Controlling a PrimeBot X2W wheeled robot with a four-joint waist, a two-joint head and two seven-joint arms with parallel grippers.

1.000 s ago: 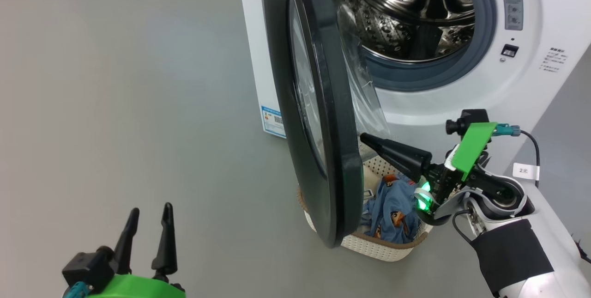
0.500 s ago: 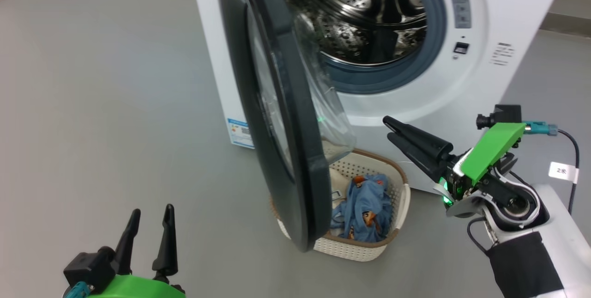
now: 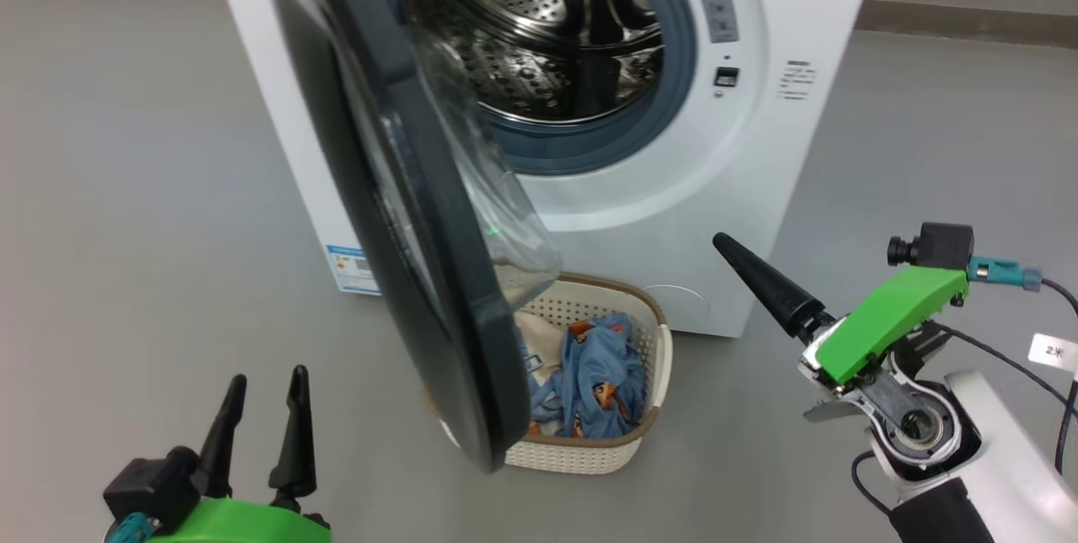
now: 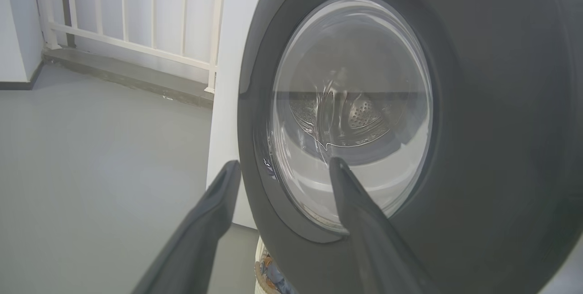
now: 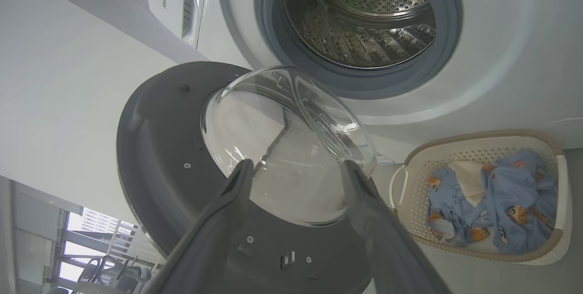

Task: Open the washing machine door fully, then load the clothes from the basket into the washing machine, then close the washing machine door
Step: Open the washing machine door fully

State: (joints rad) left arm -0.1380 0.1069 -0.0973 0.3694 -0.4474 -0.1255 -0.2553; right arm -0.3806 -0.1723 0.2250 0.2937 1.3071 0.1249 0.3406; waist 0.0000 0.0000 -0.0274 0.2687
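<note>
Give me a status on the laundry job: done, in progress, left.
Done: the washing machine door stands swung open, though perhaps not fully; the drum is exposed and empty. In hand: nothing; the left gripper and right gripper are both open and empty. Left: all the clothes lie in the basket by the door's lower edge; load them, then close the door.

The left gripper (image 3: pixel 268 375) is sitting at the lower left of the head view, pointing up, its 2 dark fingers (image 3: pixel 293 433) standing apart. In the left wrist view the same gripper (image 4: pixel 284 164) is showing a wide gap between its tips. The right gripper (image 3: pixel 724 242) is pointing up and to the left from its green wrist mount (image 3: pixel 893 311), carried on a bent white forearm (image 3: pixel 1006 433). In the right wrist view this gripper (image 5: pixel 298 165) is spreading wide.
</note>
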